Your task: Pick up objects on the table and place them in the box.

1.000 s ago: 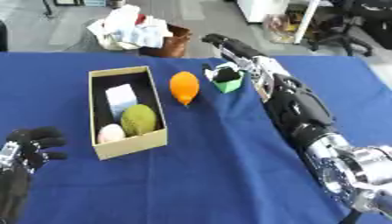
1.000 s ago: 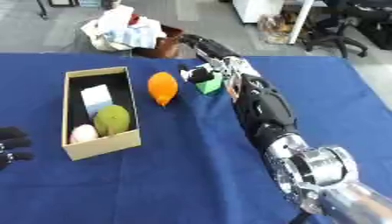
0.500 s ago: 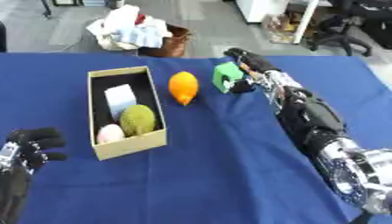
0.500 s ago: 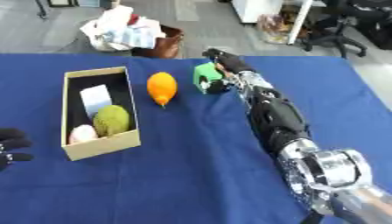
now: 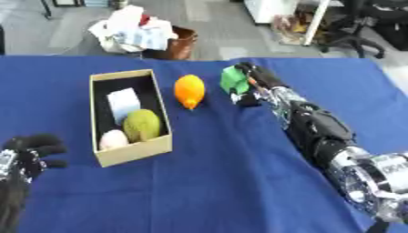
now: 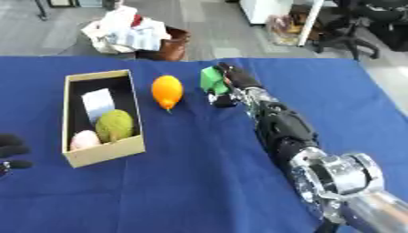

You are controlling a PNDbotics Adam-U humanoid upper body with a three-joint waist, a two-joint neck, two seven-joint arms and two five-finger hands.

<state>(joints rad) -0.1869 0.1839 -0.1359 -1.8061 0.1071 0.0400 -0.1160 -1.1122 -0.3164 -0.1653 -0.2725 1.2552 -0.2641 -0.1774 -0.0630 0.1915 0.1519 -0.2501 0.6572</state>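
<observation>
Right arm stretched diagonally from the lower right corner up to the frame's upper middle, right robot hand (image 5: 253, 84) at its far end with fingers open beside a small green object (image 5: 232, 79), thumb dark below it. Green object resting near the far edge of the blue tabletop (image 5: 239, 182), just right of an orange fruit (image 5: 190, 91) lying apart from it. Left of the fruit, an open cardboard box (image 5: 131, 152) holding a white block (image 5: 123, 102), a green round fruit (image 5: 142, 125) and a pale egg-shaped item (image 5: 113, 139). Narrow strip of bare cloth between fruit and box wall; wide open cloth across the lower middle. Left robot hand (image 5: 32, 152) idle at lower left edge, fingers relaxed and apart, holding nothing.
</observation>
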